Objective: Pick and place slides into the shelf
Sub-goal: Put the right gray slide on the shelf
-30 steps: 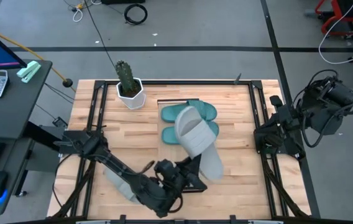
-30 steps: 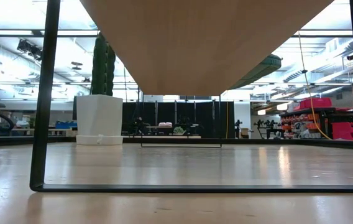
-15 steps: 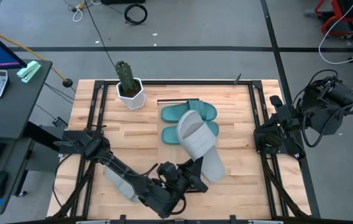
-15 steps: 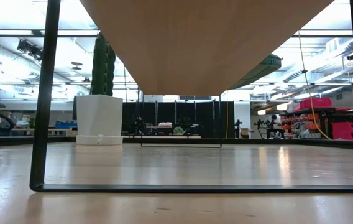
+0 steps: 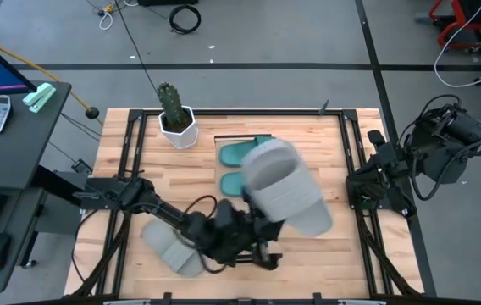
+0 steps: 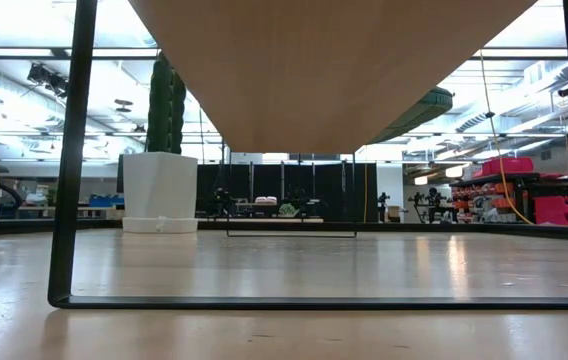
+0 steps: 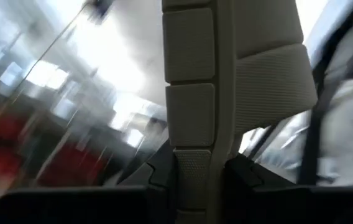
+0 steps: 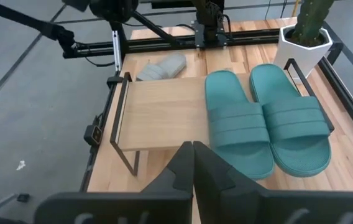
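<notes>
Higher than before, ribbed-strap grey slide (image 5: 287,186) clamped in left hand (image 5: 253,230).

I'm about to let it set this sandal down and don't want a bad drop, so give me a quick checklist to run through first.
1. Hold on the lifted grey slide: ok. The left gripper is clamped on its edge, and the slide is off the table.
2. Room on the shelf: ok. There is bare board beside the two teal slides.
3. Teal slides seated: ok. They lie flat and side by side.
4. Right gripper out of the way: ok. It is shut and parked at the table's right edge.
5. Held slide lined up over the bare board: cannot tell.
6. Other grey slide shelved: not ok. It lies on the table.
</notes>
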`<state>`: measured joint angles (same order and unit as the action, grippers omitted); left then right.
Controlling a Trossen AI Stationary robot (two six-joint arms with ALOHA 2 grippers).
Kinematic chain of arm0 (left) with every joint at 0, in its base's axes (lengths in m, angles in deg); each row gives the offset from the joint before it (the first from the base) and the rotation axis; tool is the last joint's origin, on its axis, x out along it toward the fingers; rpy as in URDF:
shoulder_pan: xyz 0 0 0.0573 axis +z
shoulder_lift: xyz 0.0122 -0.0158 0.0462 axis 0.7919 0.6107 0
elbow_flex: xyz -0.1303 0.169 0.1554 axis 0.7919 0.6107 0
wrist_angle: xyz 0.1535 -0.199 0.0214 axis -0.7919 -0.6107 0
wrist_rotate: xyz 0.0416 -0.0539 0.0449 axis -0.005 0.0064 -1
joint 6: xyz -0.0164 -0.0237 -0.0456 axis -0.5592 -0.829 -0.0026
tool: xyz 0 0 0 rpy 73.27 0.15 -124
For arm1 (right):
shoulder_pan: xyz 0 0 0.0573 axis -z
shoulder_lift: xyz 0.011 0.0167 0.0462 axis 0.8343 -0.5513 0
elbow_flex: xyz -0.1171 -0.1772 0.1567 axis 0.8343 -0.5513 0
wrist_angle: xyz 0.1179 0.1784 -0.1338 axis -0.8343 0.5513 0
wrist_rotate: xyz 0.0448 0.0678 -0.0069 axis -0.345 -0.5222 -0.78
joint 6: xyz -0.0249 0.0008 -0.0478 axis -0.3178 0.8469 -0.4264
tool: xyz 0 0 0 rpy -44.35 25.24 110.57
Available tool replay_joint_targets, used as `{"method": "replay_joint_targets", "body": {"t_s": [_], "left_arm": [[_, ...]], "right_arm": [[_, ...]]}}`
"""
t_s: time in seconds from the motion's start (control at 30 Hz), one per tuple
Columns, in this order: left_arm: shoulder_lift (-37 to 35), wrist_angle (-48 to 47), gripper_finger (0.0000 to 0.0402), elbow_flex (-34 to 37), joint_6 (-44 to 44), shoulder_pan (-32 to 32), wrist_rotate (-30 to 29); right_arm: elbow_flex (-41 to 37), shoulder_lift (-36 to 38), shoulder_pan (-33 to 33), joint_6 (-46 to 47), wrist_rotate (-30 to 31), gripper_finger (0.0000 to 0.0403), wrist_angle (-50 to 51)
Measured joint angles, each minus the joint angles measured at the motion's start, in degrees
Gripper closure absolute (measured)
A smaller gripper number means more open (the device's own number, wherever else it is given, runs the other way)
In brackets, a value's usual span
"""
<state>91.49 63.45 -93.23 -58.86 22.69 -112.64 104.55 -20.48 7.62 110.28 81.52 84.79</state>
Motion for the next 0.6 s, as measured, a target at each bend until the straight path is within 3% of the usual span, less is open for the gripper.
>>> {"method": "replay_joint_targets", "body": {"t_s": [0.07, 0.17, 0.33, 0.53, 0.6], "left_arm": [[-0.1, 4.6, 0.0322, 0.0, 5.6, 0.1, 5.5], [0.4, 7.1, 0.0322, 0.0, 9.6, 0.4, 7.3], [4.3, 18.3, 0.0322, 0.0, 13.7, 1.0, 2.0], [7.4, 17.8, 0.0322, 0.2, 19.7, 0.4, 12.7], [7.3, 18.4, 0.0322, 0.1, 23.5, -0.3, 13.5]], "right_arm": [[0.0, 0.0, 0.0, 0.3, 0.0, 0.0396, 0.0], [0.0, 0.0, 0.0, 0.3, 0.0, 0.0396, 0.0], [0.0, 0.0, 0.0, 0.4, 0.0, 0.0396, 0.0], [0.0, 0.0, 0.0, 0.4, -0.7, 0.0396, 0.0], [0.0, 0.0, 0.0, 0.4, -0.8, 0.0396, 0.1]]}}
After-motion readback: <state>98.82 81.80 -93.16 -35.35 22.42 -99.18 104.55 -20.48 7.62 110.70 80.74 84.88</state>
